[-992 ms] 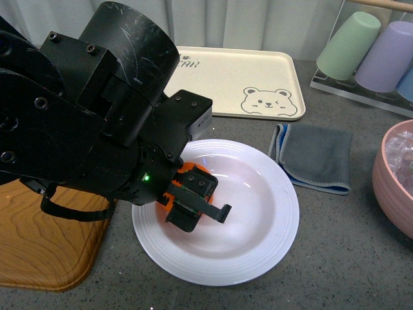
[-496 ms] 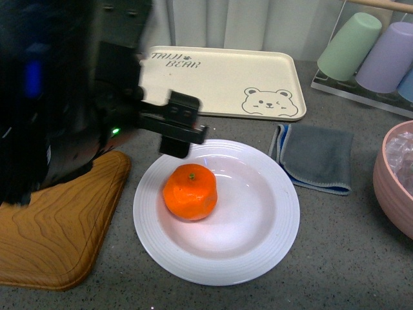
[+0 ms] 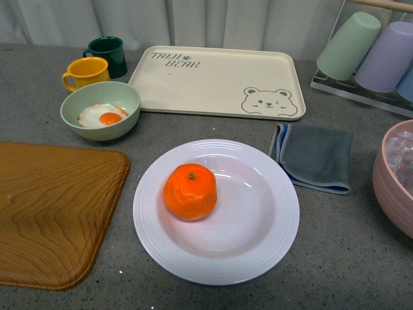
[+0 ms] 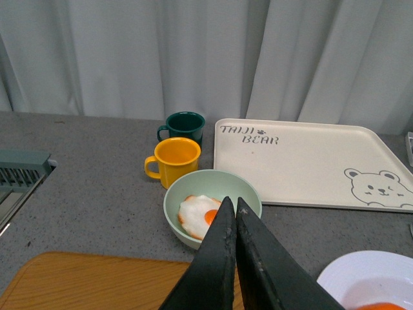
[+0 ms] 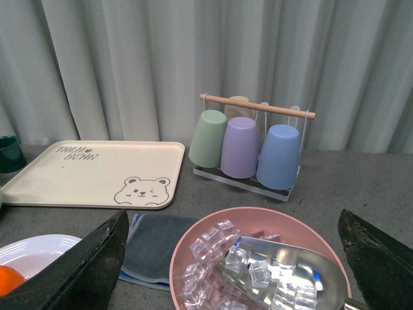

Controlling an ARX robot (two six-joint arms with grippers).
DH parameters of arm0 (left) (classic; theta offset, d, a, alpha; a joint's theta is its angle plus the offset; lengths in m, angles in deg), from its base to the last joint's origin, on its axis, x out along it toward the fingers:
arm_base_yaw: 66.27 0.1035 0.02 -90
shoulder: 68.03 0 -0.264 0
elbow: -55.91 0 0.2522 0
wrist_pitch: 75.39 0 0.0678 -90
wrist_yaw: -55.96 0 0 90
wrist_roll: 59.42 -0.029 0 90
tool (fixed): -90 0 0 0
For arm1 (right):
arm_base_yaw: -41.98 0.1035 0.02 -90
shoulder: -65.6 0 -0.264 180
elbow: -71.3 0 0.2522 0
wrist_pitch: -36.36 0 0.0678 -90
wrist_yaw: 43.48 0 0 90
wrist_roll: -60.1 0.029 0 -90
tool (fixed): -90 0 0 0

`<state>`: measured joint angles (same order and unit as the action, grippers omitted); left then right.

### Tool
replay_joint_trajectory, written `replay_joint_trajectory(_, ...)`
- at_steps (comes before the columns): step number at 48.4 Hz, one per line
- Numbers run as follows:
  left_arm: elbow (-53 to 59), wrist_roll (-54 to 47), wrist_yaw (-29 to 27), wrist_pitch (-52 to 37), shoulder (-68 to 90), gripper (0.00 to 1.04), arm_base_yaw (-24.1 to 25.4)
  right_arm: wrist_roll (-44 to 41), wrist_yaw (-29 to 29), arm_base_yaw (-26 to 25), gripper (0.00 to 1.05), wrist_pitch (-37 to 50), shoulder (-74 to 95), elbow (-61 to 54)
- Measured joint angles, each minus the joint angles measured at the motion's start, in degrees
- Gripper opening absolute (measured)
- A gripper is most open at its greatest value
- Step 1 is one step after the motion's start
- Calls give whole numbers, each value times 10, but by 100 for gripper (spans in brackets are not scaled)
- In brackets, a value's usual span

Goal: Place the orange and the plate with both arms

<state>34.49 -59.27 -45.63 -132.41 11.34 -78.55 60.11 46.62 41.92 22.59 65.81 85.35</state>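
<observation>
The orange (image 3: 190, 191) sits stem up in the left part of the white plate (image 3: 271, 245), which lies on the grey counter in the front view. Neither arm shows in the front view. In the left wrist view my left gripper (image 4: 233, 205) is shut and empty, raised above the counter, with the plate's edge (image 4: 342, 274) and a sliver of the orange (image 4: 382, 307) showing at one corner. In the right wrist view my right gripper (image 5: 235, 258) is open and empty, its fingers (image 5: 90, 265) wide apart above a pink bowl; the plate (image 5: 39, 248) and orange (image 5: 10, 279) show at the edge.
A wooden board (image 3: 51, 213) lies left of the plate. A green bowl with a fried egg (image 3: 100, 111), a yellow mug (image 3: 84, 72) and a dark green mug (image 3: 108, 53) stand behind it. A cream bear tray (image 3: 219, 81), grey cloth (image 3: 316, 157), cup rack (image 3: 371, 55) and pink bowl of ice (image 5: 258, 265) surround the plate.
The left arm, which was over the plate with its gripper at the orange, has let go and drawn back out of the front view. The orange rests alone on the plate.
</observation>
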Motion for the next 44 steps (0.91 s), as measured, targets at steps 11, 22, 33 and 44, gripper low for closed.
replay_joint_trajectory(11, 29, 0, 31, 120, -137, 4, 37, 0, 0, 0, 95, 0, 0, 0)
replay_joint_trajectory(22, 53, 0, 59, 220, -274, 4, 64, 0, 0, 0, 95, 0, 0, 0)
replay_joint_trajectory(33, 64, 0, 111, 301, -370, 4, 120, 0, 0, 0, 95, 0, 0, 0)
replay_joint_trajectory(44, 65, 0, 116, 384, -465, 4, 121, 0, 0, 0, 95, 0, 0, 0)
